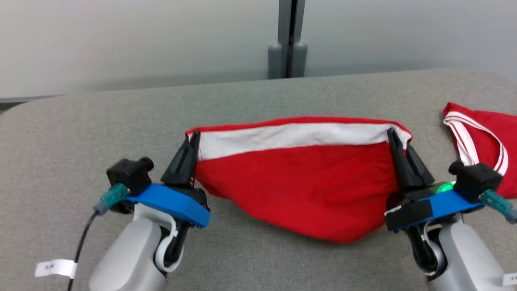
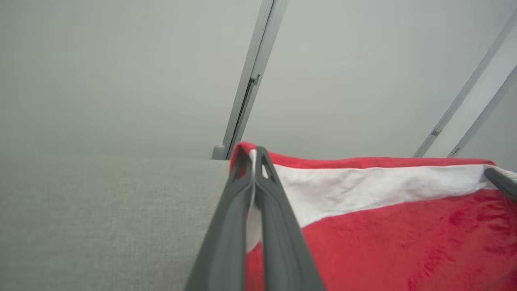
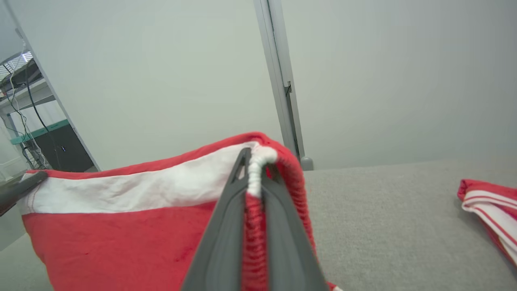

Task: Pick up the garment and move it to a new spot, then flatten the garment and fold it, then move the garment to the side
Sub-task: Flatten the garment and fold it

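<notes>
The garment (image 1: pixel 299 178) is red cloth with a white band along its top edge, stretched between my two grippers above the grey table (image 1: pixel 250 101). My left gripper (image 1: pixel 194 139) is shut on the garment's left top corner; in the left wrist view the white hem (image 2: pixel 363 188) runs between the closed left gripper (image 2: pixel 253 155). My right gripper (image 1: pixel 398 137) is shut on the right top corner, and the bunched hem shows pinched at the right gripper (image 3: pixel 258 161). The cloth's lower edge sags toward the table.
A second red piece with white stripes (image 1: pixel 484 141) lies at the table's right edge, also in the right wrist view as striped cloth (image 3: pixel 490 206). A grey post (image 1: pixel 287 40) stands behind the table against a pale wall. Bare table surface spreads left of the garment.
</notes>
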Controlling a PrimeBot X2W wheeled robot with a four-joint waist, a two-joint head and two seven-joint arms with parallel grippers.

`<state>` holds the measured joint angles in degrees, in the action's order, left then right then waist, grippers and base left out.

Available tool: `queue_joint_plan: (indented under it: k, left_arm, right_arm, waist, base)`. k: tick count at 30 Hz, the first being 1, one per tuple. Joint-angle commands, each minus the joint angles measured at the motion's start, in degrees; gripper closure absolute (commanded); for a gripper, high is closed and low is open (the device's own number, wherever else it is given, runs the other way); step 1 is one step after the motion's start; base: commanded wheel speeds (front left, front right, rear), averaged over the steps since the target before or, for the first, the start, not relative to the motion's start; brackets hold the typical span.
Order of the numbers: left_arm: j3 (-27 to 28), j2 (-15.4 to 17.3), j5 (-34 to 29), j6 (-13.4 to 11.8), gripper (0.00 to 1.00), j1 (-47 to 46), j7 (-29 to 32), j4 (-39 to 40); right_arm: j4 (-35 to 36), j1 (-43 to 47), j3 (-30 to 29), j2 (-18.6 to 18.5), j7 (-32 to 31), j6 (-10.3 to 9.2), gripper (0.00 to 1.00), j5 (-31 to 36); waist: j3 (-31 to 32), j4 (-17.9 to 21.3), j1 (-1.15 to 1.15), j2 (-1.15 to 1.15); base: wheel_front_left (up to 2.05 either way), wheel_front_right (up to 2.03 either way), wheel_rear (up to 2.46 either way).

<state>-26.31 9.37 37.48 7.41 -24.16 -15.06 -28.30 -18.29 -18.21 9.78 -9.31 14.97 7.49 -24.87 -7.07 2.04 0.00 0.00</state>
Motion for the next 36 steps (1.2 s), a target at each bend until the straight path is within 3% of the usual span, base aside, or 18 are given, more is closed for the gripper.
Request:
queue_joint_plan:
  k: [1, 10, 18, 23, 28, 33, 36]
  left_arm:
    - [-0.4, 1.5, 0.4, 0.1, 1.0, -1.8, -0.2, 1.9]
    - [-0.3, 10.0, 0.3, 0.1, 1.0, -9.5, 0.1, 12.1]
    - [2.2, 13.1, -0.5, -2.3, 1.0, -16.6, 4.4, 19.6]
    - [1.7, 12.5, -2.6, -4.1, 1.0, -22.2, 6.0, 18.1]
    - [1.2, 10.4, -6.5, -4.9, 1.0, -30.9, 3.0, 10.6]
    - [3.3, 7.1, -9.9, -5.4, 1.0, -39.7, 0.1, 5.2]
    - [6.3, 4.8, -13.1, -5.5, 1.0, -42.8, -0.1, 7.5]
  right_arm:
    - [1.7, -1.5, 0.2, -1.0, 0.3, 0.0, 1.0, -0.7]
    - [10.1, -7.6, 2.0, -7.1, 0.3, 0.0, 1.0, -2.6]
    - [12.3, -16.7, 6.6, -13.3, -0.8, 0.0, 1.0, -5.3]
    - [8.4, -24.2, 11.3, -16.3, -1.0, -0.01, 1.0, -5.0]
    - [1.0, -34.5, 15.1, -17.2, -0.1, 0.0, 1.0, -2.3]
    - [-3.2, -44.9, 14.9, -16.6, 0.3, -0.01, 1.0, 1.7]
    - [-2.5, -48.1, 13.6, -17.1, 0.3, -0.01, 1.0, 5.4]
  waist:
    - [1.3, -0.1, 0.0, 0.0]
    - [4.7, -1.3, 0.0, 0.0]
    - [2.0, -1.8, 0.0, 0.0]
    - [-2.2, -2.3, 0.0, 0.0]
    - [-7.1, -3.1, 0.0, 0.0]
    - [-12.3, -4.4, 0.0, 0.0]
    - [-15.0, -5.4, 0.0, 0.0]
  base:
    - [0.0, 0.0, 0.0]
    - [0.0, 0.0, 0.0]
    - [0.0, 0.0, 0.0]
    - [0.0, 0.0, 0.0]
    - [0.0, 0.0, 0.0]
    - [0.0, 0.0, 0.0]
    - [0.0, 0.0, 0.0]
